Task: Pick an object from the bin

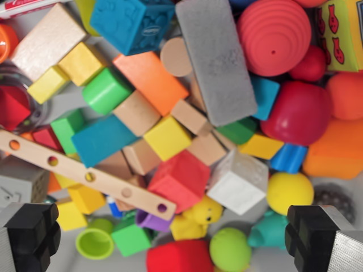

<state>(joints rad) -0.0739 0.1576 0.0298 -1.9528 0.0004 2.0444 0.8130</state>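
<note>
I look straight down into a bin heaped with toys. My gripper [170, 241] is open, its black fingertips [31, 232] at the bottom corners of the wrist view, nothing between them. Below the gap lie a red block [180, 180], a yellow duck figure [198, 218], a green ball [229, 249], a purple piece [152, 221] and a small green cube [130, 238]. A wooden strip with holes [85, 177] runs diagonally across the lower left. A grey sponge block [215, 59] lies at top centre beside a ribbed red dome [274, 37].
Wooden, yellow, orange and blue blocks crowd the middle. A white cube [238, 182], a yellow ball [289, 192] and a large red rounded shape [298, 113] sit right. A lime cup [95, 242] lies at bottom left. Little bare bin floor shows.
</note>
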